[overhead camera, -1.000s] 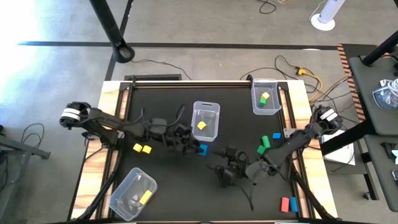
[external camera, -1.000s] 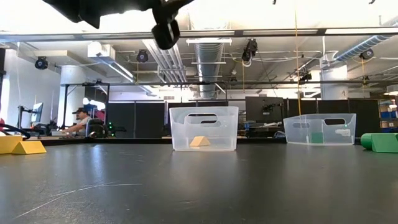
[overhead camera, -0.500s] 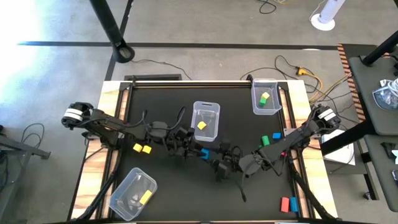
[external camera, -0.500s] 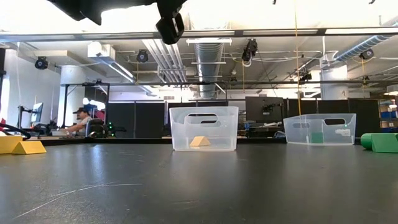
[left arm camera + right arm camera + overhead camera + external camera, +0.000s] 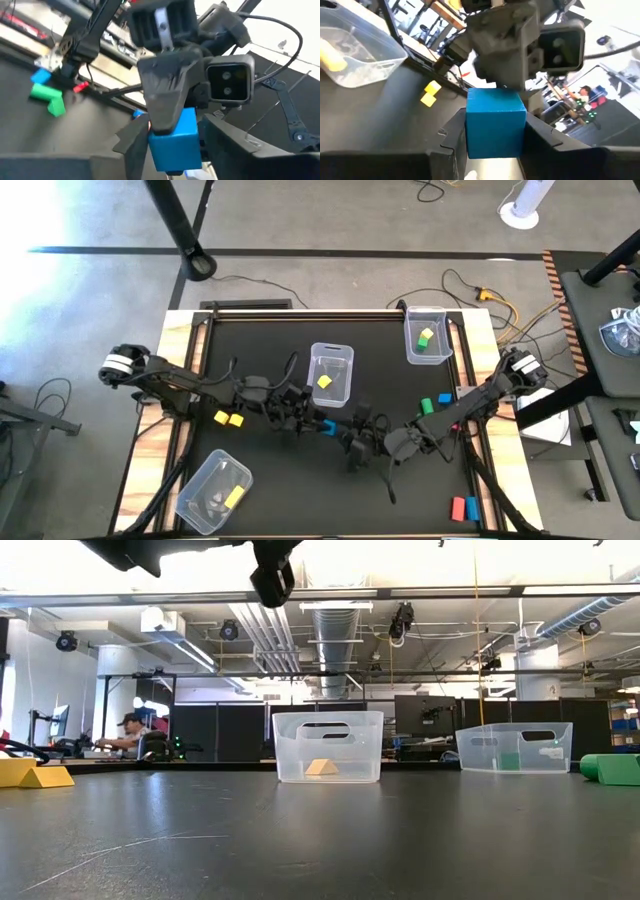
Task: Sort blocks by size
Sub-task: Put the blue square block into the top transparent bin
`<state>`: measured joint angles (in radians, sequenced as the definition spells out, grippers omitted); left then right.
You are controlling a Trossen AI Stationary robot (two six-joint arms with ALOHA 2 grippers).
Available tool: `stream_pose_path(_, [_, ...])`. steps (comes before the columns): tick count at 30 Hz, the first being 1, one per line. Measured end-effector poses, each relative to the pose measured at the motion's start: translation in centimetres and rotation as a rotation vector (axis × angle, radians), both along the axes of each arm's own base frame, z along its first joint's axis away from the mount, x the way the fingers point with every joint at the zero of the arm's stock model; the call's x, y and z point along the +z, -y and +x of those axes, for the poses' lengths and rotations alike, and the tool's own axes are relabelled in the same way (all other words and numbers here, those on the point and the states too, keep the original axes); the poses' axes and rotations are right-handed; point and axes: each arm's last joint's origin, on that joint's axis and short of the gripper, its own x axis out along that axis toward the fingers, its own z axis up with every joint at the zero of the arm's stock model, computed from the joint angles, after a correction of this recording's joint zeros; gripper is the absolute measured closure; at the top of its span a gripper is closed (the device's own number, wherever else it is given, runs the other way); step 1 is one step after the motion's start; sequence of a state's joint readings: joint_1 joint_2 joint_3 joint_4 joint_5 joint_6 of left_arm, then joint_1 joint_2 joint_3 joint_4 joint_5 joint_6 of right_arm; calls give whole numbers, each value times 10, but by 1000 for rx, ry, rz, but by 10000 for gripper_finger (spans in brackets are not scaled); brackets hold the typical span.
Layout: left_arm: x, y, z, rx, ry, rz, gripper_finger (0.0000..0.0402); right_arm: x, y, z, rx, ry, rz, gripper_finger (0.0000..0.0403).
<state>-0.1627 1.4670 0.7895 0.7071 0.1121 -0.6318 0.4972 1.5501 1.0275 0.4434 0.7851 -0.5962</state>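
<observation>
Mid-air handover over the surface [image 5: 250, 350] middle, blue cube [image 5: 327, 426] apparently pinched by both left tool [image 5: 312, 423] and right tool [image 5: 348, 437]; risk of dropping through early release, or twisting through opposed pulling.

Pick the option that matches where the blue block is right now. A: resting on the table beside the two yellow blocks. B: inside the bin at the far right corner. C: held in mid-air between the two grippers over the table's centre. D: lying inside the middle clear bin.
C: the blue block sits between the left gripper and the right gripper, and both wrist views show it between dark fingers.
</observation>
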Motion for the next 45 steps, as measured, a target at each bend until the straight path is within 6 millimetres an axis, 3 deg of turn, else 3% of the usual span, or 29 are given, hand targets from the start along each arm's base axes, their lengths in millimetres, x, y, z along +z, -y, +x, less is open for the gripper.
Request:
stream_pose_path(5, [13,-1,-10,-9,23,75,190,19,1,-17,7,6,41,280])
stream_pose_path(9, [19,4,-21,-14,11,177,165,36,16,-37,-113,-20,69,280])
stream_pose_path(13, [10,19,-26,-58,-13,284,154,47,52,-57,-331,-44,137,280])
stream_pose_path(18, [-13,44,-27,-110,-65,337,153,50,116,-83,-592,-78,322,280])
stream_pose_path(26, [-52,67,-33,-12,-181,403,153,26,218,-110,-996,-251,674,280])
stream_pose_path(33, [-76,61,-43,169,-283,488,153,-13,291,-131,-1277,-497,912,280])
stream_pose_path(38, [-96,53,-56,185,-369,422,153,-33,323,-148,-1418,-586,1026,280])
stream_pose_path(45, [-93,50,-57,205,-358,427,153,-57,346,-157,-1467,-634,1242,280])
